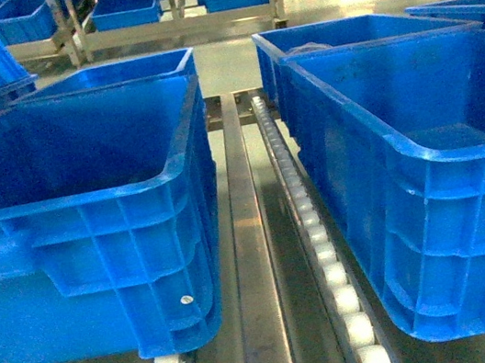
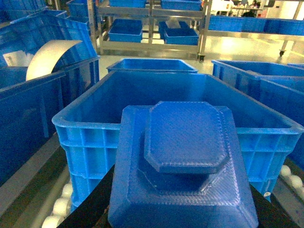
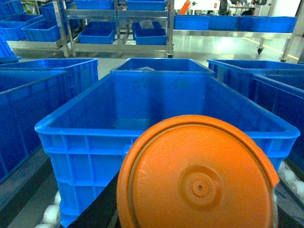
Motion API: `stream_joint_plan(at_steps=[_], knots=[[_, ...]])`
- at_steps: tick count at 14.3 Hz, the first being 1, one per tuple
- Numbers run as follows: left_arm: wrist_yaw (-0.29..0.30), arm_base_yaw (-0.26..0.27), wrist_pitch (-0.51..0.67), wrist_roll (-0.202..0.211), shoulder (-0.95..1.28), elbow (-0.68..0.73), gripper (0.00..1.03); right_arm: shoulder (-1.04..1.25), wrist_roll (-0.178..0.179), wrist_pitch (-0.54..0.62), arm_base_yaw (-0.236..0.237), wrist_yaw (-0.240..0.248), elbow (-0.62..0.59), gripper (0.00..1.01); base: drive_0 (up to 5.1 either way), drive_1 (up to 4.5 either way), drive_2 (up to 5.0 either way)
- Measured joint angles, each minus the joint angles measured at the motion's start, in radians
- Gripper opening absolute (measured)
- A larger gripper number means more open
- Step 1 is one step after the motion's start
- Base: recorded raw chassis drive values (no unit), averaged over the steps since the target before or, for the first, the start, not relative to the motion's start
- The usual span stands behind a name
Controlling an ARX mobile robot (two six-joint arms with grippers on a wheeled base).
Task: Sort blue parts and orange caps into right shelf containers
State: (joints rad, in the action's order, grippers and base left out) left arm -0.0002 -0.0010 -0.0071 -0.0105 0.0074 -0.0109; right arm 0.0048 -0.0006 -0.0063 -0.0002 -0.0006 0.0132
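- Head view: two big blue crates sit on roller rails, the left crate [image 1: 92, 225] and the right crate [image 1: 410, 181], with a steel rail [image 1: 254, 263] and a line of white rollers [image 1: 326, 261] running between them. Neither gripper shows here.
- Behind each stands another crate, and far off a steel rack [image 1: 177, 11] carries smaller blue bins.
- Left wrist view: a blue part [image 2: 183, 166], a squarish base with an eight-sided raised top, fills the near foreground, just before and above the near rim of a crate [image 2: 85, 137].
- The part seems to be carried by the left gripper, but the fingers are hidden under it; I cannot tell how wide they stand.
- A curved white sheet [image 2: 47, 57] pokes up from a crate at far left.
- Right wrist view: an orange cap [image 3: 199, 175], round with a small hub at its middle, fills the near foreground, before the near rim of another crate [image 3: 80, 142].
- The right gripper is likewise hidden behind the cap, so its opening cannot be told.
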Motion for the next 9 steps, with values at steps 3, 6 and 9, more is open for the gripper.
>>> stream_joint_plan(at_steps=[3, 6, 9], knots=[[0.000, 0.000, 0.000, 0.000, 0.000, 0.000, 0.41, 0.000, 0.000, 0.000, 0.000, 0.000, 0.000, 0.43, 0.0, 0.00, 0.0], [0.000, 0.000, 0.000, 0.000, 0.000, 0.000, 0.41, 0.000, 0.000, 0.000, 0.000, 0.000, 0.000, 0.43, 0.0, 0.00, 0.0], [0.000, 0.000, 0.000, 0.000, 0.000, 0.000, 0.41, 0.000, 0.000, 0.000, 0.000, 0.000, 0.000, 0.43, 0.0, 0.00, 0.0]])
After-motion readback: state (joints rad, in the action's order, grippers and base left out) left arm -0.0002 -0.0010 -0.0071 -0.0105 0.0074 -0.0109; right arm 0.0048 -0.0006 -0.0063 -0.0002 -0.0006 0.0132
